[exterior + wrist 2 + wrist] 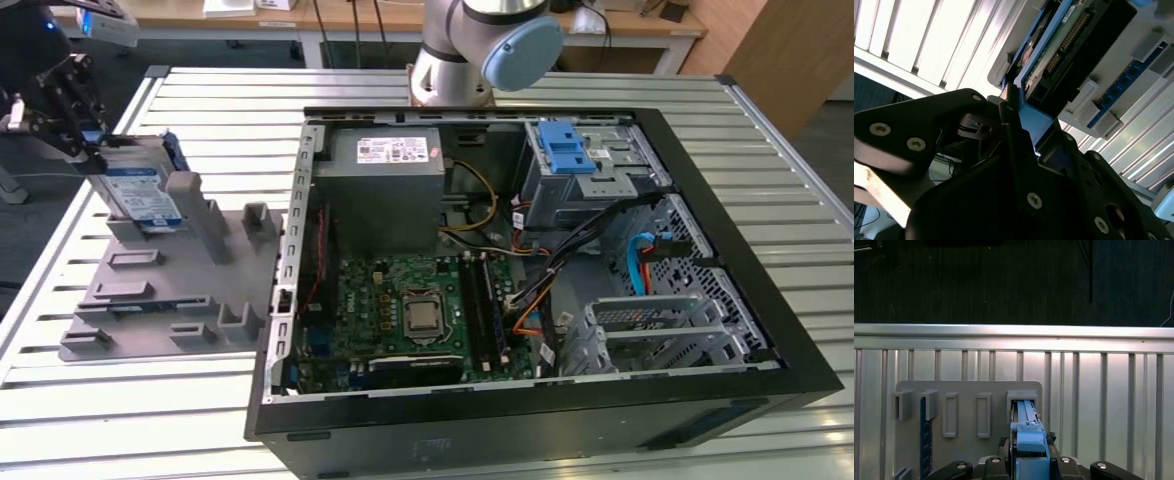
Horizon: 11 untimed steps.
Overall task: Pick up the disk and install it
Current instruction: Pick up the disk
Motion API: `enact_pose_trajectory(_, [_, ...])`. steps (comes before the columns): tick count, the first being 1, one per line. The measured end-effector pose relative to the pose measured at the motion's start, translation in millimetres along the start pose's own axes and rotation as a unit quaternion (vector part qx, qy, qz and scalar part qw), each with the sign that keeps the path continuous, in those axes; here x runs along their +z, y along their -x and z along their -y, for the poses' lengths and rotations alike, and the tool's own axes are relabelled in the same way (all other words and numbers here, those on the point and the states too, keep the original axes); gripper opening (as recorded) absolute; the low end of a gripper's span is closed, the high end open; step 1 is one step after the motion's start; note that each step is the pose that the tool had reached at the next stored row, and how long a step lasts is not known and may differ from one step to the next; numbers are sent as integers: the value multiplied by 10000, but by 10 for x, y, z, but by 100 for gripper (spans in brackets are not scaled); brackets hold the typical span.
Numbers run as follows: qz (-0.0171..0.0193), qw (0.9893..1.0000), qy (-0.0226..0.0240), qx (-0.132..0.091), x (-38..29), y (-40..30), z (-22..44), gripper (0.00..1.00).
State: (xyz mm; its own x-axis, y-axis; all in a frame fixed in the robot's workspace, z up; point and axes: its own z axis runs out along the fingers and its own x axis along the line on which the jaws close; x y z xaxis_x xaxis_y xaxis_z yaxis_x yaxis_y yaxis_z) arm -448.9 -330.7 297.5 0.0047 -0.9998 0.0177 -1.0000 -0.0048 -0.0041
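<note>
Disk is standing on edge in a slot of the grey holder at the exterior view's left, with the gripper jaws clamped tight on its blue-railed upper end. Further right on the slatted tabletop sits the open PC case.

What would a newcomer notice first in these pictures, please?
Probably the open computer case, lying on the slatted metal table with its green motherboard exposed. Next, at the exterior view's left, the gripper is shut on the disk, which stands on edge in a grey fixture.
</note>
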Motion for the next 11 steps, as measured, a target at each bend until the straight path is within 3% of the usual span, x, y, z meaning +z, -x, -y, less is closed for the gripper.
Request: enact_pose_trajectory(11, [0,10000,0,0,-165,-3,1,36])
